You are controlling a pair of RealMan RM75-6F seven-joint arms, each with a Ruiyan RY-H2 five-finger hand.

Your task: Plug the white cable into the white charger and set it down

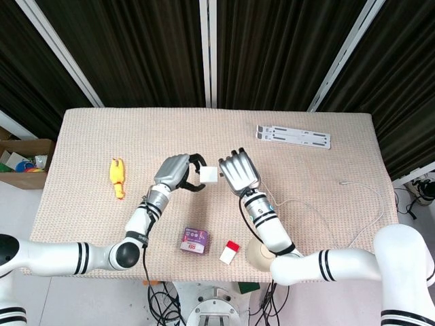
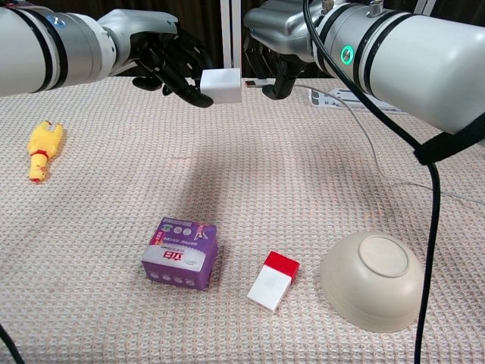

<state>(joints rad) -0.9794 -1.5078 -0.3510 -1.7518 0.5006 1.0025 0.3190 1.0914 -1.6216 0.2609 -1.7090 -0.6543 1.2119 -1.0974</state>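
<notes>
Beige table: bowl, purple box

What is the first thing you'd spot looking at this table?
Two shiny robot hands meet above the middle of the table: the left hand holds a white charger, and the right hand brings the white cable plug right up to it. Near the left edge lies a yellow rubber chicken.
</notes>
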